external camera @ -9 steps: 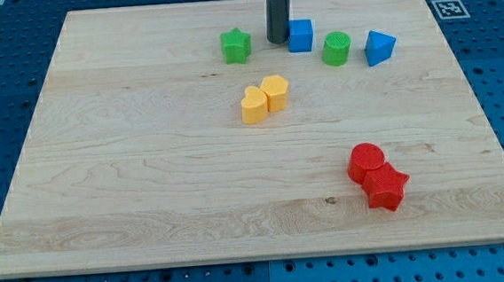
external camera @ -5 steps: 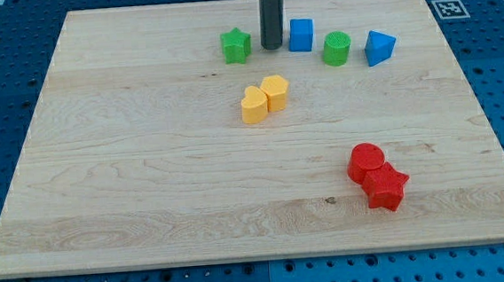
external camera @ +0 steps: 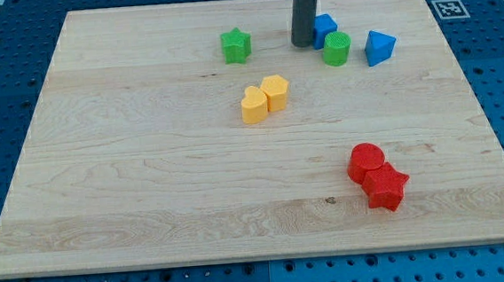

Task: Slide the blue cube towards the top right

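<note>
The blue cube (external camera: 324, 28) sits near the view's top, turned at an angle, touching or almost touching the green cylinder (external camera: 336, 49) just below and to its right. My tip (external camera: 303, 43) stands on the board against the cube's left side. The dark rod rises from it out of the view's top.
A blue triangular block (external camera: 379, 47) lies right of the green cylinder. A green star (external camera: 236, 45) lies left of my tip. A yellow heart (external camera: 254, 105) and a yellow hexagonal block (external camera: 275, 92) touch at mid-board. A red cylinder (external camera: 366, 161) and a red star (external camera: 386, 188) touch at lower right.
My tip drew back left from the blue cube, then moved right again. The cube has shifted right and slightly up, turned, and now lies by the green cylinder.
</note>
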